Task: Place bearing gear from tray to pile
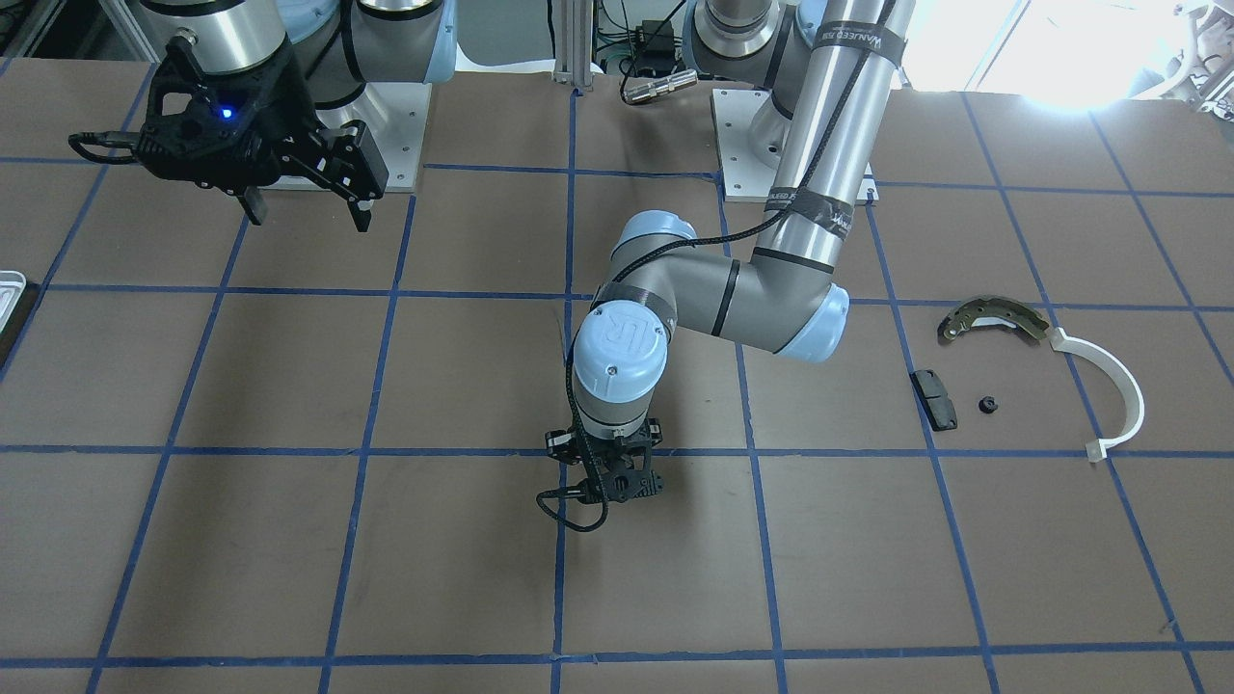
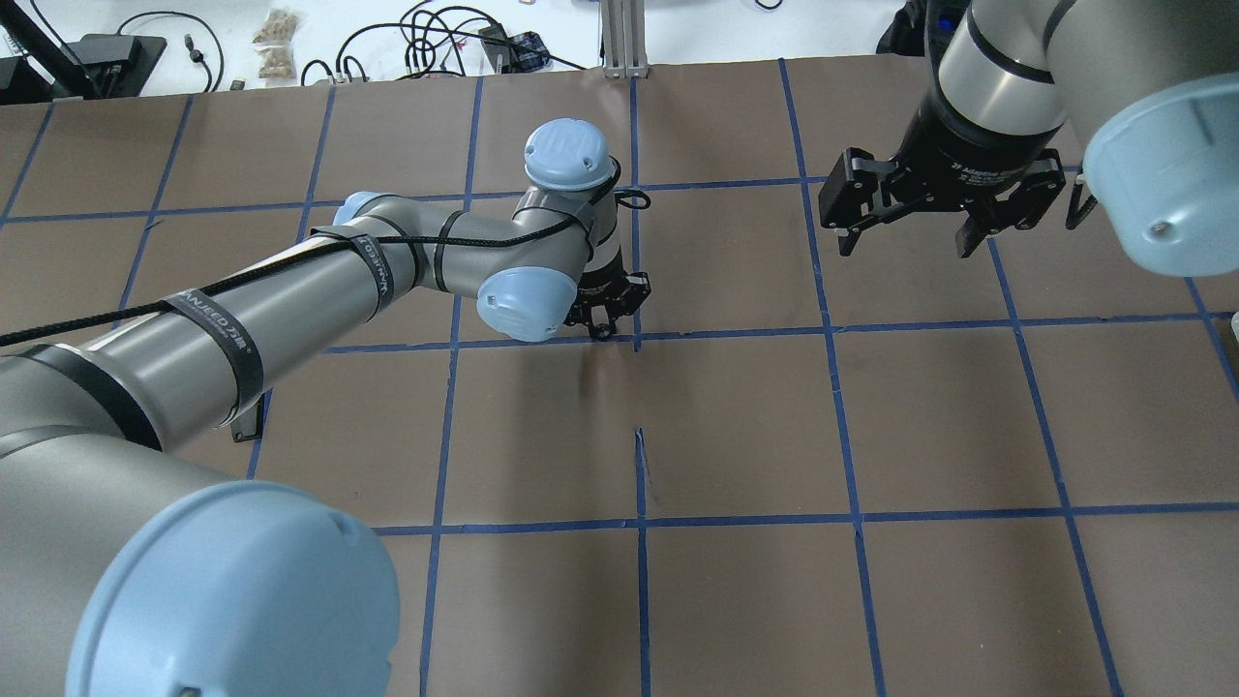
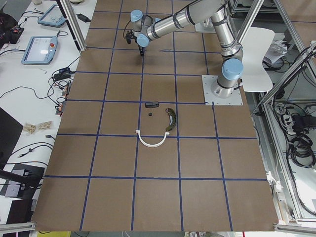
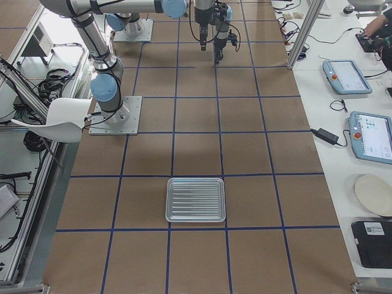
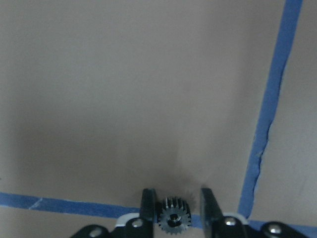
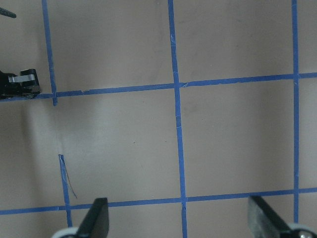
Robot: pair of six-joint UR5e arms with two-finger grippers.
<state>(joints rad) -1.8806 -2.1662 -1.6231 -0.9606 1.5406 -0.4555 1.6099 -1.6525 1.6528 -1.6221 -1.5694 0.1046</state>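
My left gripper (image 5: 177, 197) is shut on the bearing gear (image 5: 173, 218), a small dark toothed ring pinched between its two fingers. It hangs low over the table's middle, beside a blue tape crossing (image 1: 610, 482) (image 2: 605, 312). The pile lies to my left: an olive brake shoe (image 1: 993, 319), a black pad (image 1: 933, 398), a white plastic arc (image 1: 1118, 386) and a small dark round part (image 1: 986, 405). The tray (image 4: 196, 199) is empty, at my far right. My right gripper (image 1: 308, 205) (image 6: 181, 214) is open, empty and raised.
The table is brown paper with a blue tape grid (image 2: 639, 334). The arm base plates (image 1: 395, 125) sit at the robot's edge. The tray's corner shows at the front view's left edge (image 1: 8, 294). The pile also shows in the left side view (image 3: 158, 123).
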